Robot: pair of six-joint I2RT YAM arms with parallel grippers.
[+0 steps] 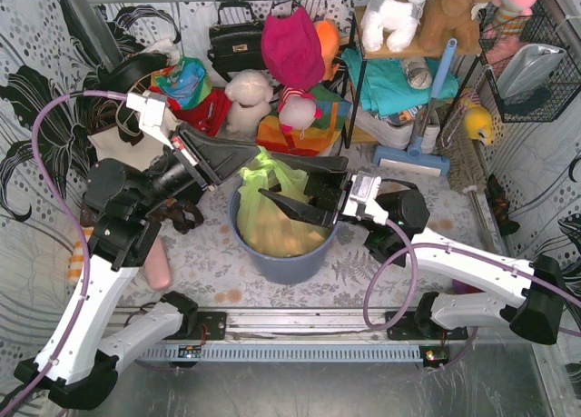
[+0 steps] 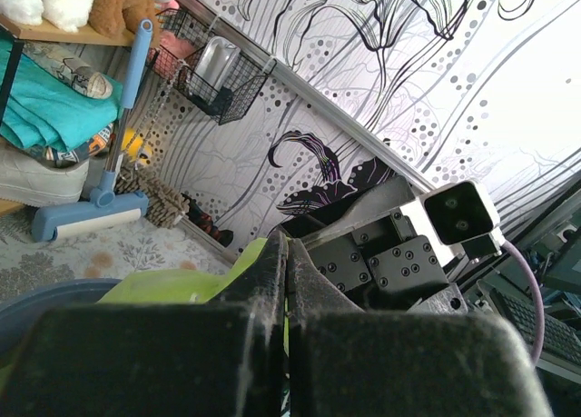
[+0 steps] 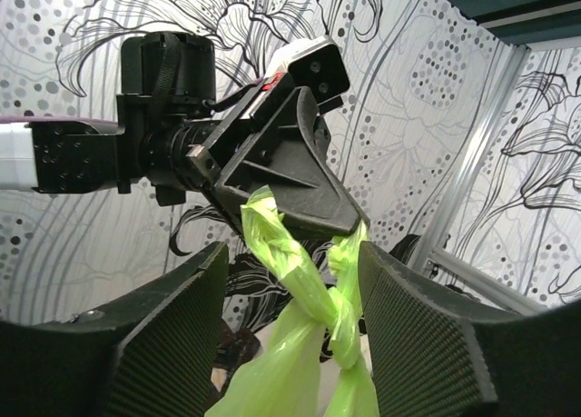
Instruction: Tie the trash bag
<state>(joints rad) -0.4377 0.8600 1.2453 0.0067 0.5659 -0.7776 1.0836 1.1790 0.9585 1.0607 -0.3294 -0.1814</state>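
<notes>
Only my right wrist view shows two twisted strands of one trash bag [image 3: 304,294], left gripper [image 3: 338,224] clamping it, between the parted, empty fingers [image 3: 172,326] of my right gripper [image 3: 292,263].

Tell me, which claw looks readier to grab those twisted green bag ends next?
Right, probably. The right claw stands open with the twisted ends of the trash bag between its fingers; the left claw is shut, pinching the top.

no words, brands, numbers or signs can be read on anything in view (the wall [image 3: 436,90] carries only drawn flowers and dots, not lettering).
</notes>
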